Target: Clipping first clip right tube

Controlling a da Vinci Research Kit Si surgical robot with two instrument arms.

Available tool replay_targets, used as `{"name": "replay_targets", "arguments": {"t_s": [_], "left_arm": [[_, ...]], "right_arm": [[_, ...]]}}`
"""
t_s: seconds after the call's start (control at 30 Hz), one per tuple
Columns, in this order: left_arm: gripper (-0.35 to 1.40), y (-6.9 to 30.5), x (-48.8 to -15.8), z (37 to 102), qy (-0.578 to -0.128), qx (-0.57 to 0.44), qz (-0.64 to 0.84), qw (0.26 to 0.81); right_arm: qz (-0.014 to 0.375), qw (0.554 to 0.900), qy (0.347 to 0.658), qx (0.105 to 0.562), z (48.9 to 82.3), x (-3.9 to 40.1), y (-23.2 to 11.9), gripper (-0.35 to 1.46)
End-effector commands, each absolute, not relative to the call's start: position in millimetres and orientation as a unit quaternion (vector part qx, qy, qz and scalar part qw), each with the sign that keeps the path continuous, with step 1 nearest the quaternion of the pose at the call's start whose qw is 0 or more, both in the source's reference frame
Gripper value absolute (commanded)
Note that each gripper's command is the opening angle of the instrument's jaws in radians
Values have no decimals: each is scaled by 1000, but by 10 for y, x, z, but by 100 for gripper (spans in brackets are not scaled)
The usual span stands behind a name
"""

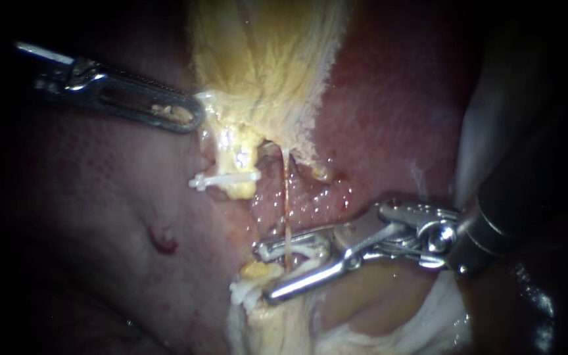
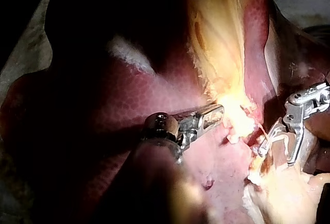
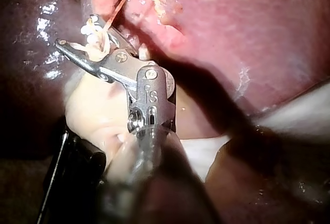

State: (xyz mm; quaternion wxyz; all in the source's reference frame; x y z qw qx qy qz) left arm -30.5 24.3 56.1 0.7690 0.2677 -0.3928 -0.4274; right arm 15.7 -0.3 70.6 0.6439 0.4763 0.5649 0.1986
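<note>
Here is the right instrument (image 1: 263, 273), coming in from the right with its jaws standing apart and the white clip (image 1: 307, 252) seated between them, touched by both jaws, so they are holding it spread; the right tube (image 1: 285, 197), a thin reddish strand, runs down from the gallbladder's (image 1: 264, 59) ragged lower edge and passes straight into that gap, crossing the clip close to the jaw tips; the upper jaw lies on one side of the strand and the lower jaw on the other, and the clip is not pressed flat on it; the right wrist view shows the same thing, with the strand ahead of the jaws and dropping in between them beside a knot of pale tissue; under the lower jaw lies yellowish white fat, and behind the jaws is the wet red liver (image 1: 396, 98); beyond the tips of the right instrument, well apart from them, stands the thicker yellow left tube (image 1: 238, 154) with the other clip (image 1: 225, 179) lying white across it; over there the left instrument (image 1: 192, 113) comes in from the upper left, its jaws lying together and pinching the gallbladder's pale fringe just above that tube, with a scrap of yellow tissue showing in the jaw's window.
</note>
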Motion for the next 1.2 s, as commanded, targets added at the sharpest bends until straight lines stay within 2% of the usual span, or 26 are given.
{"name": "replay_targets", "arguments": {"t_s": [0.03,0.4,0.53,0.67,0.73,0.87,1.2], "left_arm": [[-35,243,-305,561,-393,268,-427,769],[-35,243,-305,561,-393,268,-427,769],[-35,243,-305,561,-393,268,-427,769],[-35,243,-305,561,-393,268,-427,769],[-35,243,-305,561,-393,268,-427,769],[-35,243,-305,561,-393,268,-427,769],[-35,243,-305,561,-393,268,-427,769]], "right_arm": [[197,640,568,478,702,157,-4,48],[203,628,570,490,692,159,-5,48],[203,628,570,490,693,156,-5,42],[202,628,570,490,698,150,-2,23],[203,628,570,490,702,148,1,8],[204,627,568,492,709,143,5,-35],[221,621,553,509,711,140,6,-35]]}}
